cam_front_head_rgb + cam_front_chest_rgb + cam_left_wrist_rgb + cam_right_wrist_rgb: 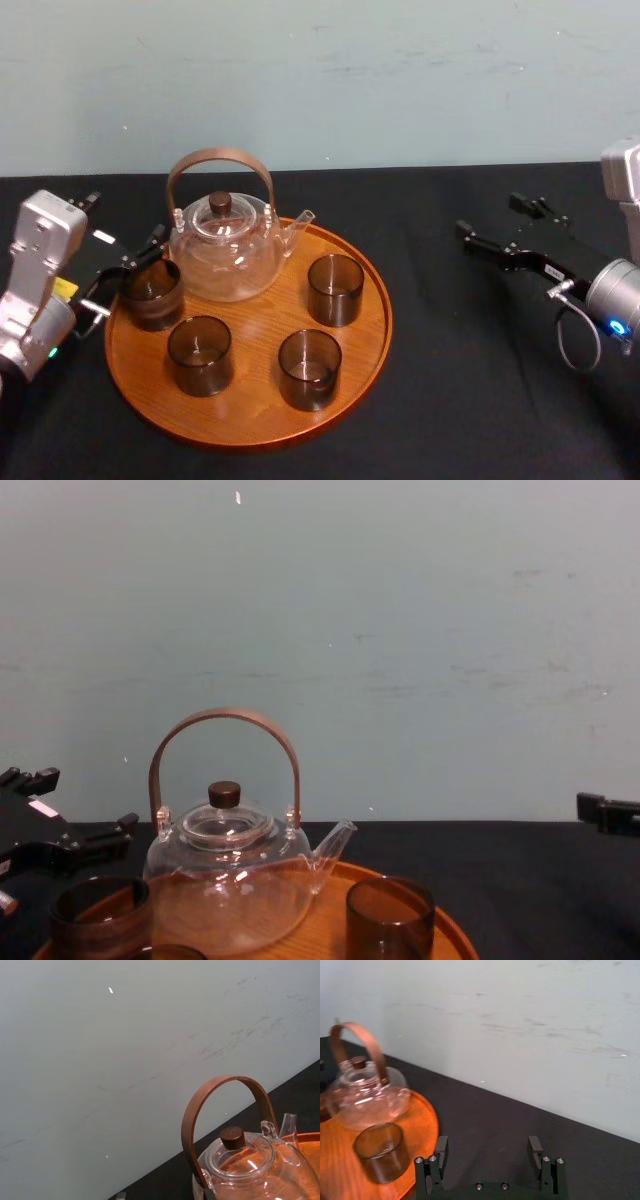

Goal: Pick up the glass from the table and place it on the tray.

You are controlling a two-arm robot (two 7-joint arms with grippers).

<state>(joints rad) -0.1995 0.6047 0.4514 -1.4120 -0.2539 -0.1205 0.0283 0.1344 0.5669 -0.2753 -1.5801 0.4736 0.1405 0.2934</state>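
Near the left rim of the round wooden tray (250, 425) stands a dark smoky glass (152, 295), upright; in the chest view the glass (100, 912) is low on the left. My left gripper (130, 272) is at the glass's outer side, its fingers spread wider than the glass and open; the chest view puts the left gripper (75, 802) a little above and behind the glass. Far to the right, my right gripper (492, 217) hovers open and empty over the black table (470, 390), and its two fingers stand apart in the right wrist view (487, 1147).
A clear glass teapot (225, 250) with an arched brown handle sits at the back of the tray. Three more dark glasses stand on the tray (335, 290) (200, 355) (309, 368). A pale wall runs behind the table.
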